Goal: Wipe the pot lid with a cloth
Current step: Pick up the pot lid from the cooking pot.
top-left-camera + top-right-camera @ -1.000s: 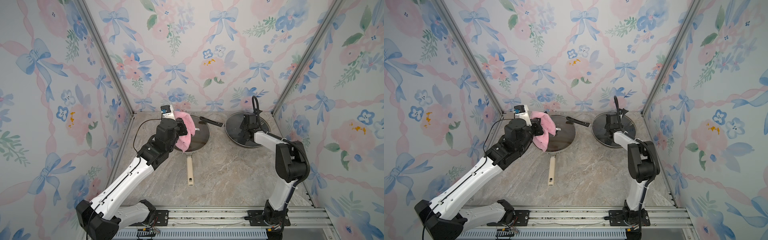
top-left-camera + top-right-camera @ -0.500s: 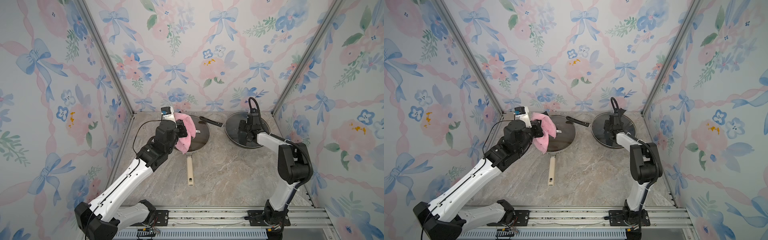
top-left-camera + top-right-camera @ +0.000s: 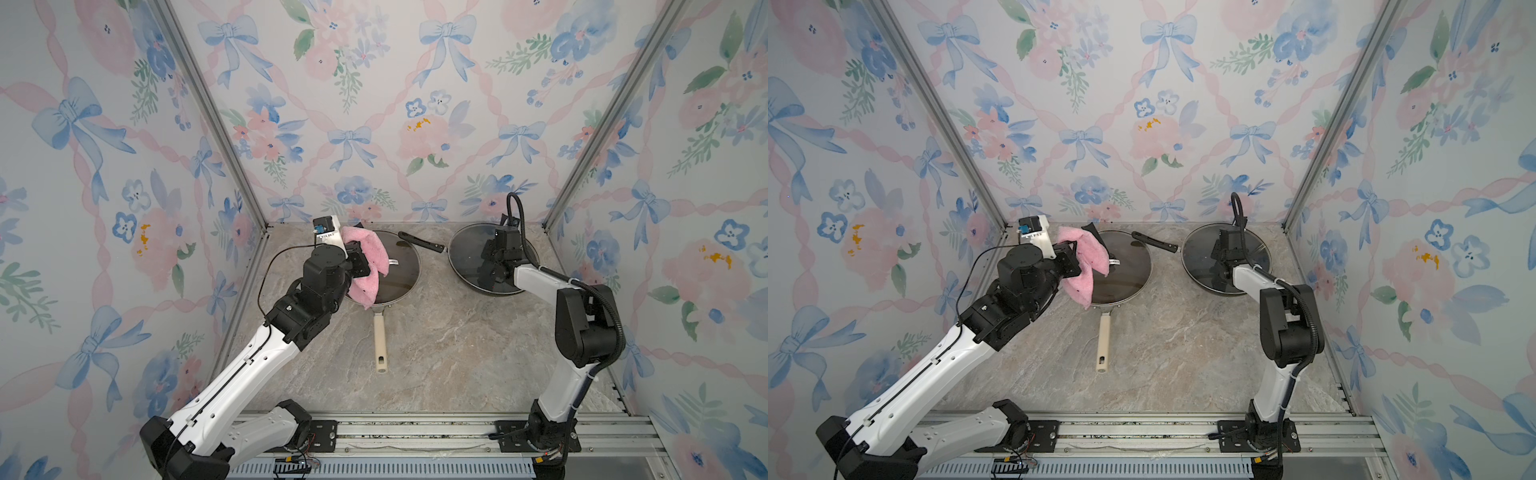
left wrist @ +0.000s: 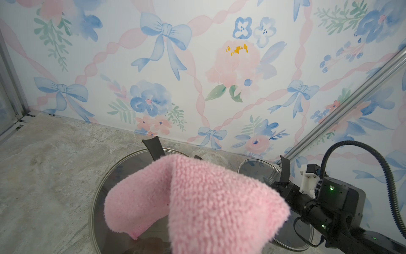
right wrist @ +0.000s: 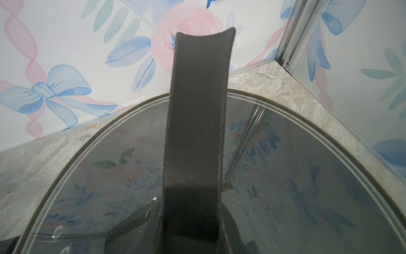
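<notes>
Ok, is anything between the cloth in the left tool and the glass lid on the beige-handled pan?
Nothing visible. The cloth hangs from the shut left tool right over that lid; whether it touches the glass, I cannot tell.

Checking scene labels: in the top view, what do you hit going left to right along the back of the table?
Pink fuzzy cloth → round glass lid on the cream-handled pan → straight black handle → second round glass lid on the dark pan.
</notes>
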`<state>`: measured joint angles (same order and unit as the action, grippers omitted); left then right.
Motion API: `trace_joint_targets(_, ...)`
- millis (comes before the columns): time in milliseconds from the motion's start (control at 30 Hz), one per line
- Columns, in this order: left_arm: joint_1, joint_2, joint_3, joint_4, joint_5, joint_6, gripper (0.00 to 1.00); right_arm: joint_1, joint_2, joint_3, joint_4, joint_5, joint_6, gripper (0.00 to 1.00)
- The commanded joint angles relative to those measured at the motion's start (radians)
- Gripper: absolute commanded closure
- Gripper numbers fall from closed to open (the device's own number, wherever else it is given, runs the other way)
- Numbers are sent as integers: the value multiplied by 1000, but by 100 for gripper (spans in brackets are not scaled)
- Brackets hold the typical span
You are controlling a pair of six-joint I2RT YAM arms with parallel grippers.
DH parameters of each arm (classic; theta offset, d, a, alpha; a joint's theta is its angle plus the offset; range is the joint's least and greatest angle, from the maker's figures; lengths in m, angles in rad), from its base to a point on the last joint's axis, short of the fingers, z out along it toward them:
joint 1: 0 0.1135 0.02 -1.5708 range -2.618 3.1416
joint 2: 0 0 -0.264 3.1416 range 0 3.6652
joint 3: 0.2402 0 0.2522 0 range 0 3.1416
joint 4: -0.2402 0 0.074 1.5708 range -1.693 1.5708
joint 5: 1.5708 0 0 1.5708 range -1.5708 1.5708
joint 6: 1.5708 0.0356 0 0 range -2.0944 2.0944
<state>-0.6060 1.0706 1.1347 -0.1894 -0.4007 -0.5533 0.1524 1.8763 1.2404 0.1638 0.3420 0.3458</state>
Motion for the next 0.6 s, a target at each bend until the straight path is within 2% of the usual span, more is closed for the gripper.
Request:
trace_joint_targets(0,-3,-20,-15,2,-14,-8,100,9,-18,-30,9,44,70,92)
trace_joint_targets(167,-3,-2,5,2,25,24,100,11,-155,14,92,65,2,94)
trace_joint_targets(300,-3,29,20,11,76,49,100,11,-284,62,109,15,-27,95)
trace_joint_targets(500,11,92,27,103,213,94,99,-28,-394,162,-6,-340,140,95)
trace_joint_targets(567,29,130,35,145,298,95,100,-30,-422,170,-19,-478,224,95)
